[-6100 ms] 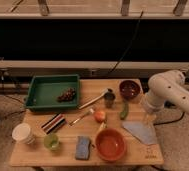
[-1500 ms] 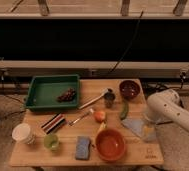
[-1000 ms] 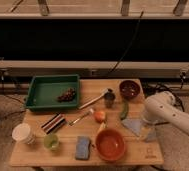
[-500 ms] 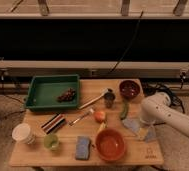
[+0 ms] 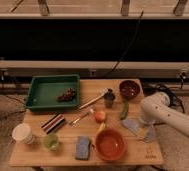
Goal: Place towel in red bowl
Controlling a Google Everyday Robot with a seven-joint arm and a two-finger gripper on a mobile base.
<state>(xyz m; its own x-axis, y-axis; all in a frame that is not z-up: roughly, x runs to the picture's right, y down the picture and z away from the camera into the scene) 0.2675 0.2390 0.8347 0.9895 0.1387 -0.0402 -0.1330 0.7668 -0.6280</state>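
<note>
The towel (image 5: 134, 127) is a grey-blue cloth lying on the right side of the wooden table (image 5: 33, 155). The red bowl (image 5: 110, 144) stands to its left near the front edge and looks empty. My white arm (image 5: 160, 111) reaches in from the right. Its gripper (image 5: 141, 121) is down at the towel's upper right part, mostly hidden by the arm's end.
A dark bowl (image 5: 129, 89) stands at the back right. A green vegetable (image 5: 124, 110), an orange fruit (image 5: 100, 115) and a metal cup (image 5: 109, 99) sit left of the arm. A blue sponge (image 5: 82, 147), green cup (image 5: 51, 142), white cup (image 5: 22, 133) and green tray (image 5: 40, 97) holding grapes lie further left.
The arm has come down onto the towel. The towel has moved, but the bowls have not.
</note>
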